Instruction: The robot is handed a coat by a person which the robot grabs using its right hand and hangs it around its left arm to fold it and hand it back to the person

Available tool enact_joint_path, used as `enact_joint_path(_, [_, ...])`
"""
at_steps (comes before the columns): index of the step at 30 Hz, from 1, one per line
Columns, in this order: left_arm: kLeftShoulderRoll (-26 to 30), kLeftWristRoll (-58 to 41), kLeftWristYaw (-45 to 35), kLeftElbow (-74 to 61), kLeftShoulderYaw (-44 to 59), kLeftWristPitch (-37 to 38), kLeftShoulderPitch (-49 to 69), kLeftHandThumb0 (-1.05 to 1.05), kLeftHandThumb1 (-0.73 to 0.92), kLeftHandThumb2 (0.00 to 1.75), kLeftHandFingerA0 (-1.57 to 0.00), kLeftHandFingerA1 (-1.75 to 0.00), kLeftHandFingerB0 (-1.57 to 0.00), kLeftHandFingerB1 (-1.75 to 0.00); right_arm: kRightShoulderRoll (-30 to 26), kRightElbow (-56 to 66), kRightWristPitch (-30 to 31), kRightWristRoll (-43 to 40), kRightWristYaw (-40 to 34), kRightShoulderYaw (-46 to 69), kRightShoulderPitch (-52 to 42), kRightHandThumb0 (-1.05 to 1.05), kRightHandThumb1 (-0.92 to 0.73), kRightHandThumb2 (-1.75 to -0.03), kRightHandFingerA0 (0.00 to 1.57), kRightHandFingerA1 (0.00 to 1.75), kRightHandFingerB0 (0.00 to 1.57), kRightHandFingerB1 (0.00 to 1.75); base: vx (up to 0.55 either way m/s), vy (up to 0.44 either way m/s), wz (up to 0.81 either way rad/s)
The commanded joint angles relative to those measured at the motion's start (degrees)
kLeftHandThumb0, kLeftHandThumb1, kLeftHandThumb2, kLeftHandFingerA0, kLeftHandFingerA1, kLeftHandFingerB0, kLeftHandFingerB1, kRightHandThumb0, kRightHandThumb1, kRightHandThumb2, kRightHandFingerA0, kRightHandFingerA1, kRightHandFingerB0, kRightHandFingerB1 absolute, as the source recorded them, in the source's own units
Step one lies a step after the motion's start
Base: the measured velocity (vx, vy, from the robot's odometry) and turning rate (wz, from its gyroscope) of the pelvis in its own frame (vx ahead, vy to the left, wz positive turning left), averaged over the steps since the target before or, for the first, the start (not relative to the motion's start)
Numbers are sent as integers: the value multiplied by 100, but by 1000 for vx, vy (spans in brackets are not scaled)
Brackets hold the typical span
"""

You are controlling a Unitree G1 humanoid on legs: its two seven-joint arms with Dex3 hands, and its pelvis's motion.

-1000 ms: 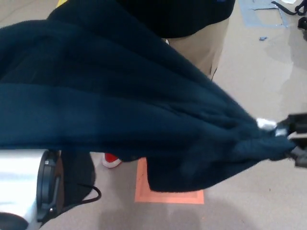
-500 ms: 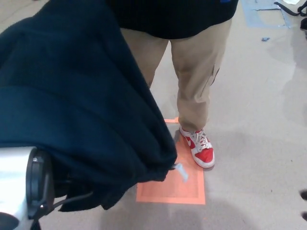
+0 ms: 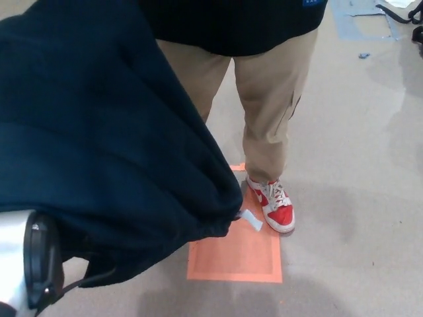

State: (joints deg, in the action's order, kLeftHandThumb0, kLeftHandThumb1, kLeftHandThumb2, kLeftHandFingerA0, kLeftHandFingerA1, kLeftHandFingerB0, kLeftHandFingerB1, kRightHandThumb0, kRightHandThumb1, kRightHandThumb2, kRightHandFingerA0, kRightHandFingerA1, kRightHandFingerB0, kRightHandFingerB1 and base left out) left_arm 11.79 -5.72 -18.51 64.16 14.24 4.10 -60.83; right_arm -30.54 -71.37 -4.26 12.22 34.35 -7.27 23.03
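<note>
Item: dark blue coat (image 3: pixel 99 132), draped over the robot's left arm (image 3: pixel 16 257) at near left, its loose end hanging right and down to a bunched hem with a small white tag (image 3: pixel 251 220) dangling. Left hand: hidden under the cloth, state cannot be told. Right hand: out of view. Person (image 3: pixel 271 112): standing far centre, one red shoe (image 3: pixel 274 205) at the edge of an orange floor square (image 3: pixel 244 264). Handling note: keep the left forearm level so the fold does not slide off, and offer it slowly toward the person. Change: a second ago the right hand clamped the coat's edge at far right, stretching it across; now released, the coat hangs from the left arm alone.
</note>
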Motion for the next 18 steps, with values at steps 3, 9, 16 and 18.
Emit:
enact_joint_path(3, [-5, -400, -481, -778, 115, 42, 395, -36, 49, 106, 0, -47, 0, -48, 789, 204, 91, 131, -1674, -9, -57, -82, -88, -113, 0, 11, 0, 8, 0, 0, 0])
enact_joint_path(9, [-162, -492, -583, -1746, 8, -255, 866, -74, 80, 66, -17, -29, -10, -24, 954, 143, 103, 405, -2315, -201, -321, -77, -81, -109, 0, 15, 0, 15, 0, 0, 0])
enact_joint_path(16, [-235, -565, -619, -2458, -110, -508, 1079, -77, 67, 95, -11, -40, -5, -35, 849, -27, -49, 604, -2708, -421, -426, -84, -79, -110, 0, 15, 0, 12, 0, 0, 0])
enact_joint_path(18, [-249, -570, -619, -2592, -138, -553, 1135, -77, 66, 94, -10, -40, -6, -35, 848, -29, -7, 658, -2811, -484, -402, -84, -80, -109, 0, 15, 0, 11, 0, 0, 0])
